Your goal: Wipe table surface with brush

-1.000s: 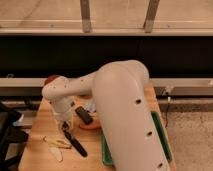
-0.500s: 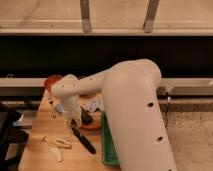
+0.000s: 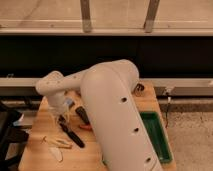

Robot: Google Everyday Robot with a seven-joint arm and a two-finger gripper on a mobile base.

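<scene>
Item 1, table (image 3: 37, 150): light tan planked wood, occupying the lower left and centre of the view.

Item 2, pale curved pieces (image 3: 56, 144): lying on the table at about 7 o'clock from the claw; what they are is unclear.

Item 3, claw (image 3: 63, 119): hanging from the white arm (image 3: 110, 110) low over the left part of the table; its fingers are closed on the brush.

Item 4, brush (image 3: 71, 134): long, slim, black, held diagonally in the claw, its upper end just at the claw, running toward 5 o'clock.

Item 5, orange-red stick (image 3: 85, 127): near the brush, at 3 o'clock from it.

Item 6, green tray (image 3: 159, 140): at the table's right edge, partly hidden by the arm.
</scene>
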